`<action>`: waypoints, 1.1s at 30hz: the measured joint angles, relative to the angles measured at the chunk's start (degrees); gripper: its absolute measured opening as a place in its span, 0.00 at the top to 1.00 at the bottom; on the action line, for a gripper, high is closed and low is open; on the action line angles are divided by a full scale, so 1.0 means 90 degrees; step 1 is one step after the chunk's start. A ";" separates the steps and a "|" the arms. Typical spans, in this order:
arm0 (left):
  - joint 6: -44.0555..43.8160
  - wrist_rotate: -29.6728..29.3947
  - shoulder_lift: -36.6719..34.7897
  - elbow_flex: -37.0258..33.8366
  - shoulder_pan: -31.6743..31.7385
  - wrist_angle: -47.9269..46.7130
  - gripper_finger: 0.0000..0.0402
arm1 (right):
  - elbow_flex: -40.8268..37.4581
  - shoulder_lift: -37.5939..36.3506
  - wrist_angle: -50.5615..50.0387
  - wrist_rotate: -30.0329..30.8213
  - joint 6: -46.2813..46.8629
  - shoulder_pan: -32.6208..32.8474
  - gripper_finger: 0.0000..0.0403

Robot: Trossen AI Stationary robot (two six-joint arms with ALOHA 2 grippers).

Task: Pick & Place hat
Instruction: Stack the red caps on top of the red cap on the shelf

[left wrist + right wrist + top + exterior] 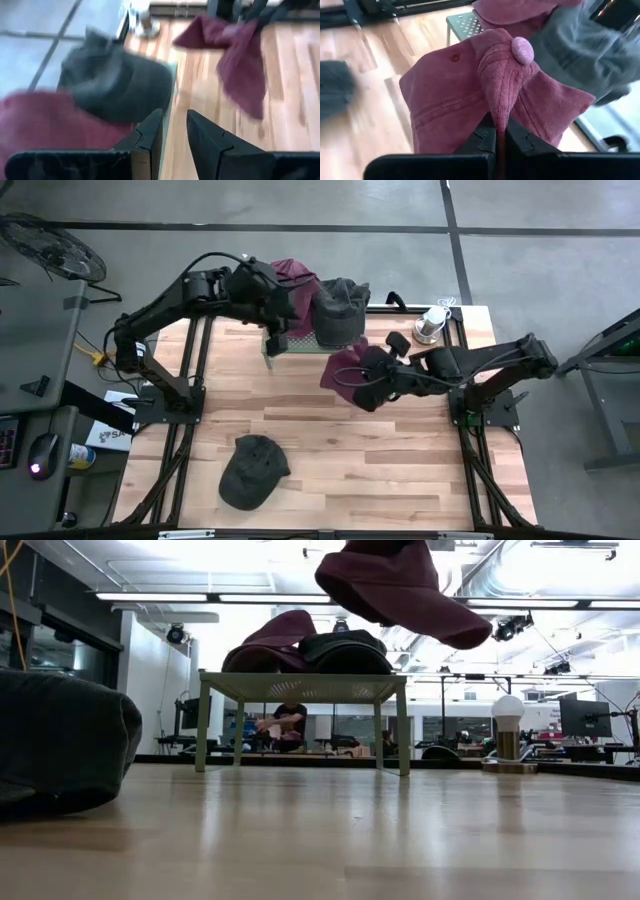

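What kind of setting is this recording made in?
Probably a robotics lab or workshop in an open industrial space. The wooden table sits on a concrete floor, the low view shows exposed ceiling strip lights, and a monitor and a seated person are visible behind.

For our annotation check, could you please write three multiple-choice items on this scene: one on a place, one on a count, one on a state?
1. Where does the dark grey cap near the table's front edge lie?
A. on the bare tabletop
B. on the green rack
C. in a pincer

2. How many caps sit on the green rack?
A. none
B. two
C. four

3. What is the right pincer doing?
A. hanging open
B. shut on nothing
C. shut on the maroon cap

Key: 1 A, it lies alone on the wood; 2 B, one maroon, one grey; 3 C, fabric is pinched between the fingers.
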 joint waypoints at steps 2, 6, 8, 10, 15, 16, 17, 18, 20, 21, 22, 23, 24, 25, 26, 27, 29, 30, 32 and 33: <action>-0.0115 -0.0013 0.0116 0.0000 -0.0080 0.0268 0.79 | 0.0002 -0.0015 0.0006 0.0112 -0.0368 -0.0027 1.00; -0.0178 -0.0077 0.0383 0.0000 -0.0163 0.0878 0.79 | 0.0000 -0.0013 0.0048 0.0318 -0.1185 -0.0081 1.00; -0.0180 -0.0151 0.0534 0.0000 -0.0155 0.1150 0.79 | 0.0000 -0.0013 0.0091 0.0477 -0.1455 -0.0095 1.00; -0.0182 -0.0228 0.0681 0.0000 -0.0155 0.1329 0.79 | 0.0000 -0.0013 0.0113 0.0566 -0.1707 -0.0097 1.00; -0.0159 -0.0249 0.0858 -0.0002 -0.0153 0.1621 0.79 | 0.0000 -0.0013 0.0101 0.0561 -0.2122 -0.0133 1.00; -0.0140 -0.0207 0.0868 -0.0002 -0.0153 0.1648 0.78 | 0.0000 -0.0013 0.0101 0.0527 -0.2201 -0.0152 1.00; -0.0097 -0.0158 0.0873 -0.0002 -0.0156 0.1650 0.77 | 0.0001 -0.0013 0.0101 0.0470 -0.2278 -0.0189 1.00; -0.0029 -0.0103 0.0873 -0.0002 -0.0166 0.1647 0.76 | 0.0002 -0.0013 0.0098 0.0417 -0.2346 -0.0229 1.00; 0.0015 -0.0056 0.0870 -0.0002 -0.0206 0.1647 0.72 | 0.0000 -0.0013 0.0072 0.0403 -0.2460 -0.0295 1.00; 0.0021 -0.0049 0.0870 -0.0002 -0.0212 0.1648 0.69 | 0.0000 -0.0013 0.0058 0.0410 -0.2515 -0.0323 1.00; 0.0059 -0.0032 0.0870 -0.0002 -0.0259 0.1644 0.66 | 0.0001 -0.0013 0.0055 0.0411 -0.2575 -0.0357 1.00; 0.0150 -0.0027 0.0870 -0.0002 -0.0295 0.1640 0.62 | 0.0000 -0.0013 0.0055 0.0403 -0.2642 -0.0387 1.00; 0.0252 -0.0029 0.0870 -0.0002 -0.0332 0.1637 0.59 | 0.0001 -0.0013 0.0057 0.0354 -0.2693 -0.0412 1.00; 0.0430 -0.0027 0.0870 -0.0002 -0.0381 0.1637 0.55 | 0.0000 -0.0013 0.0057 0.0271 -0.2778 -0.0455 1.00; 0.0653 -0.0027 0.0870 -0.0002 -0.0445 0.1627 0.51 | 0.0002 -0.0013 0.0057 0.0153 -0.2849 -0.0494 1.00; 0.0917 -0.0036 0.0877 -0.0002 -0.0516 0.1590 0.47 | 0.0002 -0.0013 0.0055 -0.0012 -0.2945 -0.0533 1.00; 0.1462 -0.0184 0.0959 0.0012 -0.0671 0.1520 0.41 | 0.0002 -0.0013 0.0024 -0.0351 -0.3103 -0.0616 1.00; 0.1680 -0.0275 0.0982 0.0006 -0.0731 0.1465 0.39 | 0.0000 -0.0013 0.0008 -0.0502 -0.3126 -0.0652 1.00; 0.1875 -0.0364 0.0999 -0.0015 -0.0810 0.1394 0.36 | 0.0002 -0.0013 -0.0006 -0.0721 -0.3141 -0.0734 1.00; 0.1883 -0.0372 0.1052 0.0000 -0.0851 0.1475 0.35 | 0.0001 -0.0013 -0.0004 -0.0780 -0.3143 -0.0767 1.00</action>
